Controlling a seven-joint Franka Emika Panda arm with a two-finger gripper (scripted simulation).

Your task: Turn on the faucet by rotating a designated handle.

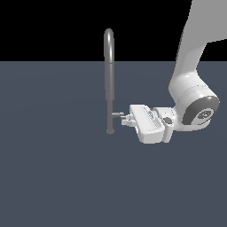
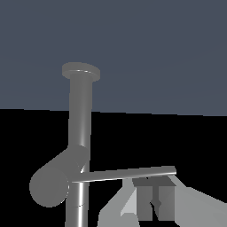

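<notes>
The faucet (image 1: 108, 80) is a tall slim grey pipe with a hooked top, standing on a small round base on the dark floor. Low on its side, toward the exterior view's right, the handle (image 1: 117, 114) juts out as a short stub. My gripper (image 1: 126, 118) lies level beside it, fingertips right at the handle's end. In the wrist view the faucet (image 2: 80, 115) and its thick stub show close up, and the handle (image 2: 124, 174) ends in a thin rod lying just past my gripper (image 2: 153, 186). The fingers (image 2: 142, 197) are pressed together with nothing between them.
My white arm (image 1: 190, 75) comes down from the exterior view's upper right. A flat dark grey floor (image 1: 53, 177) spreads all around the faucet, with a black background behind it.
</notes>
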